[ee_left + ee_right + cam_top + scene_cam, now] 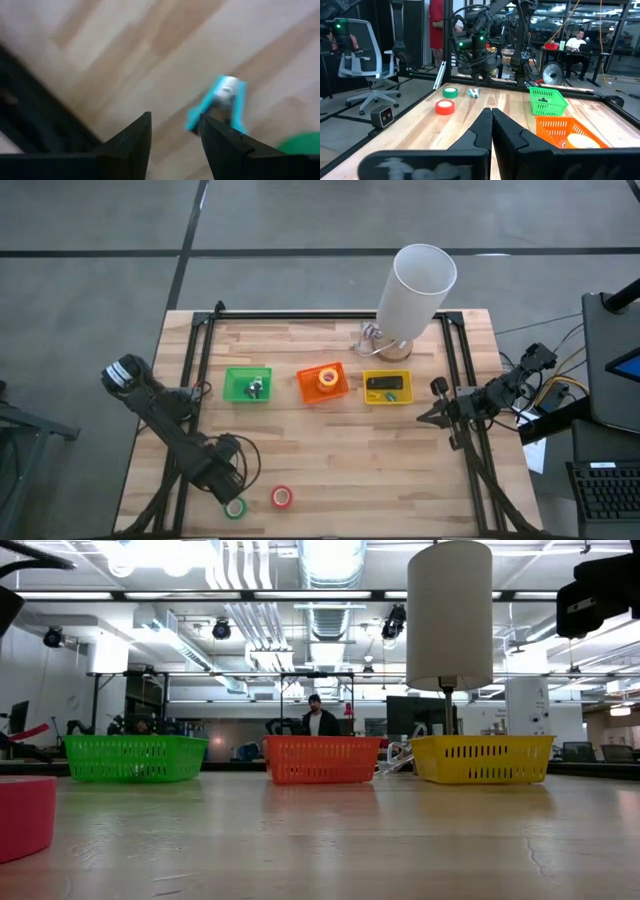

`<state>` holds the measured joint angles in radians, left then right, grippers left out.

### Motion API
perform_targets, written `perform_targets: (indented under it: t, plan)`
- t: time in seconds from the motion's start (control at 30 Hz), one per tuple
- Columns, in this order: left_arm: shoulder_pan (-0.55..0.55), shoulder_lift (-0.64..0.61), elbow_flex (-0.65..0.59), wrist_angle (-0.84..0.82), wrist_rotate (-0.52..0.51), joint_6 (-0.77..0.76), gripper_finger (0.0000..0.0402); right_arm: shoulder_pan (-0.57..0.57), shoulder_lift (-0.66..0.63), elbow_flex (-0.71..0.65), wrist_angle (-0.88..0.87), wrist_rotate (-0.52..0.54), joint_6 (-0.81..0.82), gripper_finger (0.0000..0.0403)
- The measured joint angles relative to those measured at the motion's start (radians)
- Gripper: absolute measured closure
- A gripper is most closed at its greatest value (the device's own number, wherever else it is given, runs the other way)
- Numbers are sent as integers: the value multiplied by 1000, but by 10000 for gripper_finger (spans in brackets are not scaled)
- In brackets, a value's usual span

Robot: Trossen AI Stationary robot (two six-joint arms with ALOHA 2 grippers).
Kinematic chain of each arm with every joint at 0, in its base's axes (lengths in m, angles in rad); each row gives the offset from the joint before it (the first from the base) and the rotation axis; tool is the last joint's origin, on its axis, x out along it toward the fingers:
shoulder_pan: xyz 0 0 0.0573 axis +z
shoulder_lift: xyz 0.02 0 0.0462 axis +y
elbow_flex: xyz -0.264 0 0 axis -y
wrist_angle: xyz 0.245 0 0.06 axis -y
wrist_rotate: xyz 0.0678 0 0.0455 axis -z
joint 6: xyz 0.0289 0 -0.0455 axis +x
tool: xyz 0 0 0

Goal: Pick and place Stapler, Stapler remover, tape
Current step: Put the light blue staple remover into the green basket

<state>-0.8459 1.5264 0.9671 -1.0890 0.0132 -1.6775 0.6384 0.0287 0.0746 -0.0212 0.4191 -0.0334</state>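
Observation:
My left gripper (175, 132) is open and hangs low over the table's near left part (232, 478). A blue staple remover (220, 102) with a silver middle lies on the wood just beyond one fingertip (206, 122). It also shows far off in the right wrist view (473, 92). A green tape roll (235, 508) and a red tape roll (282, 497) lie flat close by. The dark stapler (385, 383) lies in the yellow bin (388, 398). A yellow-orange tape roll (327, 377) lies in the orange bin (305, 385). My right gripper (491, 122) is shut and waits at the right edge (432, 417). My left gripper has one finger (206, 122) right at the near end of the blue staple remover (194, 124), coming down from above. I cannot tell whether it touches. The remover lies flat on the table, outside the gap between the fingers.
A green bin (235, 385) with a small grey thing inside stands left of the orange one. A tall white cylinder (415, 290) on a stand rises behind the yellow bin. Black frame rails (195, 380) run along the table's sides. People and chairs show in the room beyond.

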Motion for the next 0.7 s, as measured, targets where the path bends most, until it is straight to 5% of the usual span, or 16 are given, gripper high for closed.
perform_targets:
  t: [0.7]
  plan:
    - [-1, -40, -118, 198, 79, 4, 237, 0, 0, 0, 0, 0, 5, 394]
